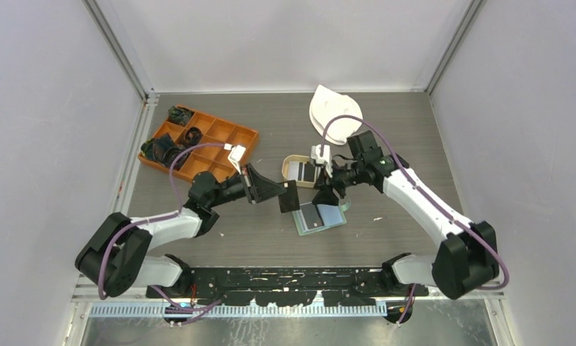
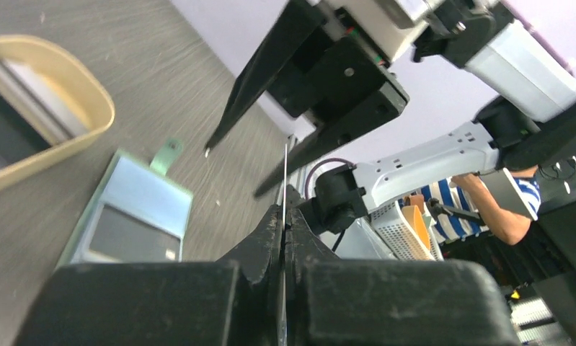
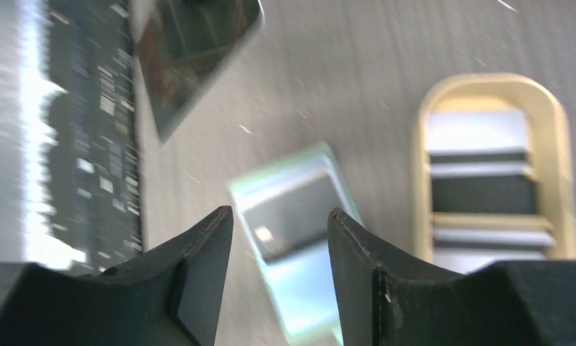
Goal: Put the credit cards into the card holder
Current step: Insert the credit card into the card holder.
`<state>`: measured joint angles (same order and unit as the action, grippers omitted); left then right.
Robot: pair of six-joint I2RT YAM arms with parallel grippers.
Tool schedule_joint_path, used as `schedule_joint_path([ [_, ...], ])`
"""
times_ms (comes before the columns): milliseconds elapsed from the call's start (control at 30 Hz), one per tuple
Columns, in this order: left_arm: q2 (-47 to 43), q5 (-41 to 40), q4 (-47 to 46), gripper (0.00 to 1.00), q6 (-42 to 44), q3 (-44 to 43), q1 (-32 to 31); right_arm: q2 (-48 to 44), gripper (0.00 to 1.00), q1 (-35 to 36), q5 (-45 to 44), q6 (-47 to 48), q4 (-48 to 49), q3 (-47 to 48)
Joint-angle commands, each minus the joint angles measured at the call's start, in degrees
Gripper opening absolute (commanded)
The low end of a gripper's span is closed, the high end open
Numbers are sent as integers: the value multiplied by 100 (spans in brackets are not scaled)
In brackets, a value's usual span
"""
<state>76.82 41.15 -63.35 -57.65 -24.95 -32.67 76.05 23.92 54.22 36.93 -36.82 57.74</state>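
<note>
Left gripper [image 1: 281, 193], which I am viewing from overhead, is clamping a black credit card [image 1: 289, 200] by one end. On its own wrist camera the fingers are pressing together on the card, which is showing edge-on as a thin line. That arm is reaching from its base at the near left, with the elbow folded and the forearm stretching rightward and low toward the middle of the table [image 1: 414, 122].

Right gripper [image 3: 279, 214] is hanging with its jaws apart and nothing between them, pointing down at the card holder [image 1: 321, 216]. Its arm is arching in from the near right. The forearm is running up and leftward and the wrist is bending down, so the fingertips are hovering just beside the held card.

Card holder: lying open and flat on the table, just on the near side of the tan tray [image 3: 420, 166], with its pale blue-grey pockets facing up. I am seeing a dark rectangle on its left half and cannot tell whether it is a card.

Tan tray: holding credit cards [image 3: 479, 194], white, black and grey, overlapping in a row.

Orange compartment box [image 1: 227, 137], at the far left, is holding dark cord bundles [image 1: 166, 150] in its left-hand compartments.

White object [image 1: 331, 112] is sitting near the far edge, beyond the right wrist.
</note>
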Motion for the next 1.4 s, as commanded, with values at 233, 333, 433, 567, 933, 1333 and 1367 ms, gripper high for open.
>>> schedule_joint_path([
  [233, 246, -1607, 589, 0, -303, 574, -872, -362, 25, -126, -3538, 2111, 751, -949],
  [333, 564, -1848, 480, 0, -446, 475, -987, -48, 24, -70, -4005, 2345, 921, -1066],
  [433, 887, -2115, 393, 0, -562, 386, -1109, 253, 24, -27, -4370, 2534, 1043, -1175],
  [567, 1402, -2481, -270, 0, -853, 403, -1233, 645, 23, 142, -4750, 2635, 1089, -1177],
  [933, 2775, -3181, -1865, 0, -1444, 465, -1482, 1089, 24, 466, -4408, 2660, 649, -1071],
  [1333, 2911, -3437, -1865, 0, -1430, 502, -1569, 1132, 25, 859, -4040, 2161, 487, -843],
  [1367, 2918, -3443, -1865, 0, -1407, 522, -1570, 1110, 26, 860, -4091, 2092, 499, -809],
])
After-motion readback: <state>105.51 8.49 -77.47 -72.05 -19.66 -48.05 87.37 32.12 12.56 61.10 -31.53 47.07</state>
